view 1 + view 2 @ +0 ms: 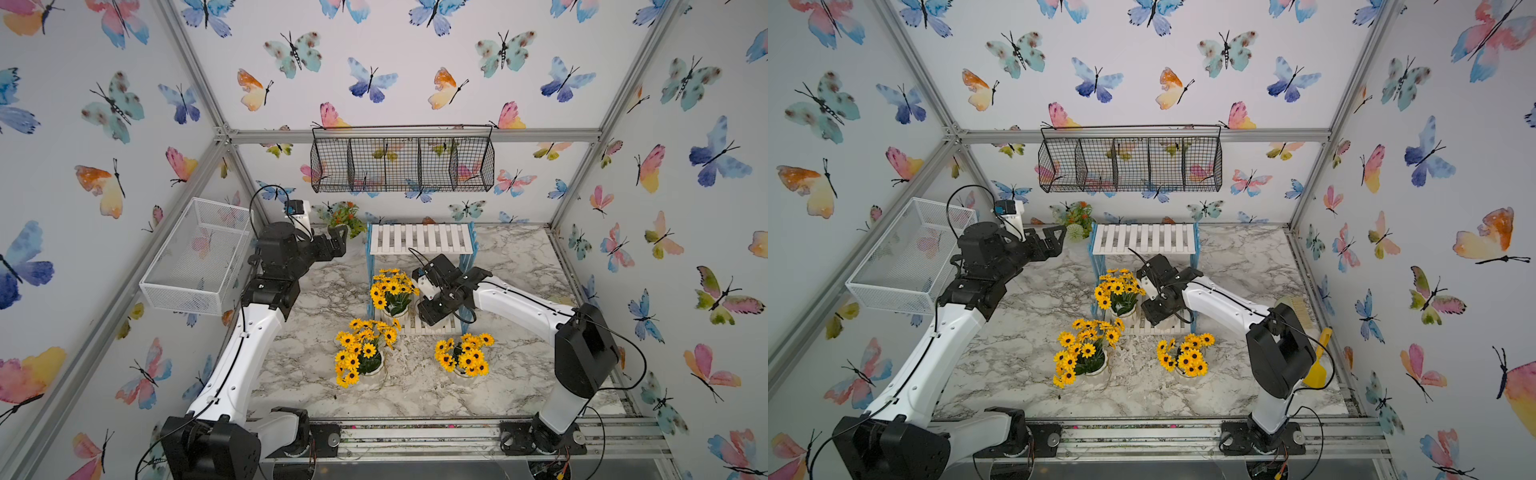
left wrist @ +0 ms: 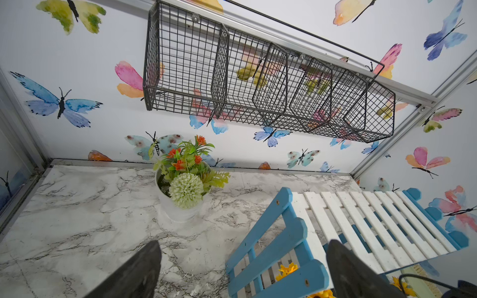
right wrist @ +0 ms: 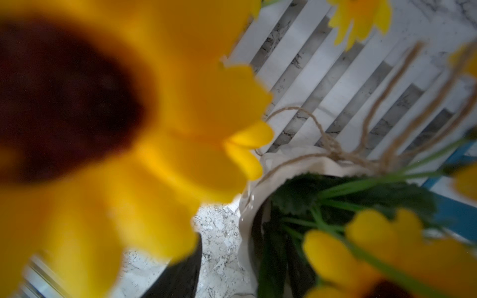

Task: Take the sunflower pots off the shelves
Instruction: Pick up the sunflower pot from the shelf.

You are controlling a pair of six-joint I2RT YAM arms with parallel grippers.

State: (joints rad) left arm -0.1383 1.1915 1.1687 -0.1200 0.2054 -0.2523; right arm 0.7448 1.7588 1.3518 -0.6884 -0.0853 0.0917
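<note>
- left gripper (image 2: 244,271): fingers apart, nothing between them. it hovers by the pompom pot (image 2: 180,191), next to the blue side frame of the shelves (image 1: 419,239). judged idle for this step, so best kept clear of the rack.
- sunflower pots: one sunflower pot (image 1: 392,297) sits on the lower tier, toward its left end. two more (image 1: 361,353) (image 1: 463,355) stand on the marble table (image 1: 519,266) in front. top board is bare. a fourth is not seen.
- right gripper (image 1: 417,309): reaching in under the top board, right at the shelf pot. the wrist view shows one dark finger (image 3: 180,271) outside the pot wall (image 3: 247,214), the other hidden by blooms. cannot tell whether it is clamped yet.
- step judged: securing the shelf pot. pinch the pot wall, not the stems. lift only slightly, draw forward and keep it upright, so the blooms clear the top board and frame.
- materials: the pot is glossy and ribbed, so it may slip. loose twine ends (image 3: 333,147) could catch in the slat gaps. petals are soft and yielding. the boards are painted slats, flat but gapped.
</note>
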